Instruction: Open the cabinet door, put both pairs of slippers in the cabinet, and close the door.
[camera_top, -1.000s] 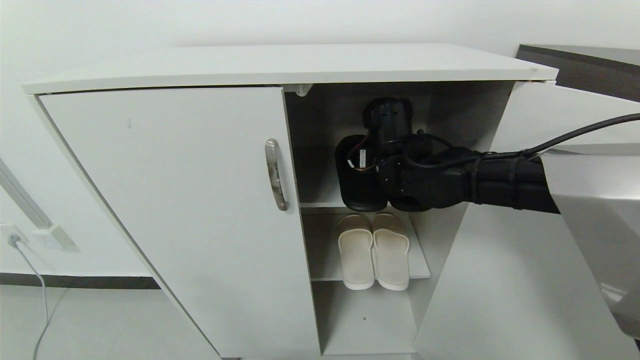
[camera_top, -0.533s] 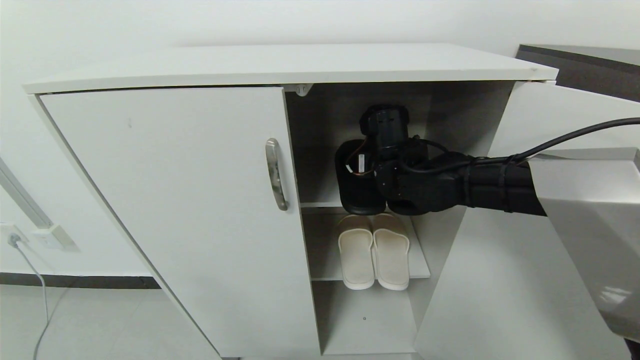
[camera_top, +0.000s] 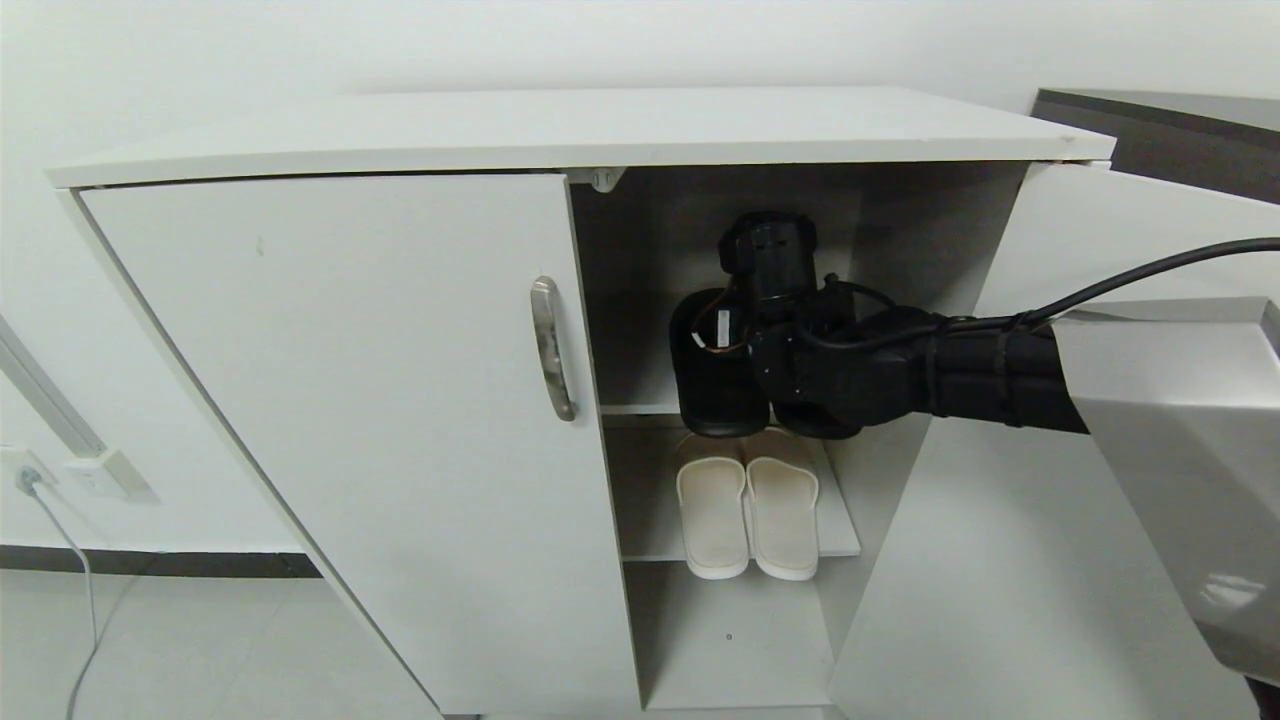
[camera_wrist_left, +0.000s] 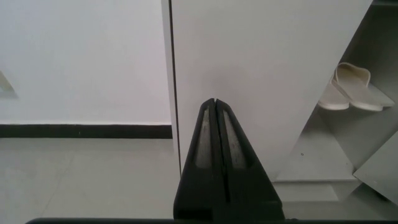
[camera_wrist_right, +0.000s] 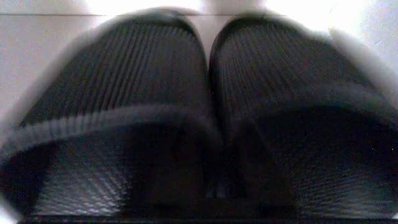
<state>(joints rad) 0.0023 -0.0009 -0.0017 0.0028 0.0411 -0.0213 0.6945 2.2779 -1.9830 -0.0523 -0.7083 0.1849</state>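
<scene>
Risk sits mostly with the black slippers (camera_top: 715, 370). They are at the front of the upper shelf (camera_top: 640, 408) inside the cabinet (camera_top: 600, 120), side by side and touching. Their near ends seem to reach out over the shelf edge, just above the white slippers (camera_top: 747, 505) that lie on the shelf below.

The right gripper (camera_top: 765, 320) is inside the same compartment, close against the black pair. We cannot tell whether it grips them or is open, because the pair hides it. The left gripper (camera_wrist_left: 215, 102) is pressed fully closed with nothing in it, low down outside the closed left door (camera_top: 350, 400).

We judge that the pair is not yet deep enough. If it is let go here, it can tip forward and drop onto the white pair or out to the floor. Even if it stays on the shelf, the overhanging ends can block the open door (camera_top: 1000, 560) when it swings shut. We also see a cable along the right arm. On the way out it may catch the shelf or the door edge, or the arm may drag a slipper out with it.
</scene>
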